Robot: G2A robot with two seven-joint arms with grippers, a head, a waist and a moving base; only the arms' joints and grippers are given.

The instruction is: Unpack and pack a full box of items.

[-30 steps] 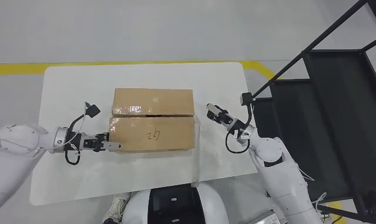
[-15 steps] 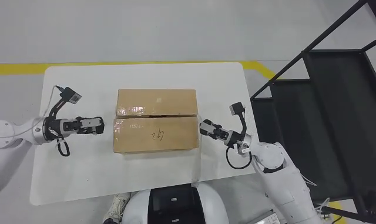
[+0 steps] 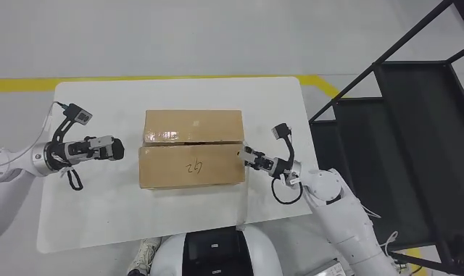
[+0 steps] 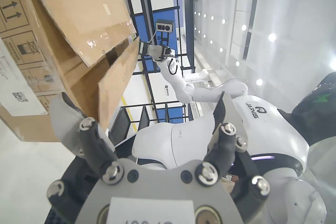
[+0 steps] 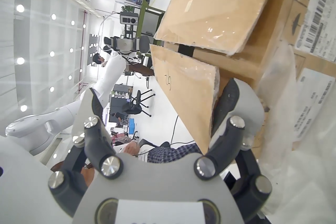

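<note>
Jaws of the right gripper (image 5: pixel 162 93) stand open astride the end edge of the near flap (image 5: pixel 183 83) of the cardboard box (image 4: pixel 23 57); jaws of the left gripper (image 3: pixel 112 147) are open too, on nothing. The white table (image 3: pixel 87 218) carries the box at its middle, long axis parallel to the table's front edge, one short end toward each arm. Its two top flaps meet along that axis. The right gripper is at the box's right end, while the left one hangs apart from the left end, toward the table's left edge. So the right arm is nearer and, by my reading, the one to raise the near flap, which hinges on the box's front long edge. From above the flaps look flat and shut. The left wrist view shows the far flap (image 4: pixel 78 12) and the near flap both lifted, with a dark gap at the seam. The right wrist view adds a clear label pouch (image 5: pixel 309 93) on the right end wall
</note>
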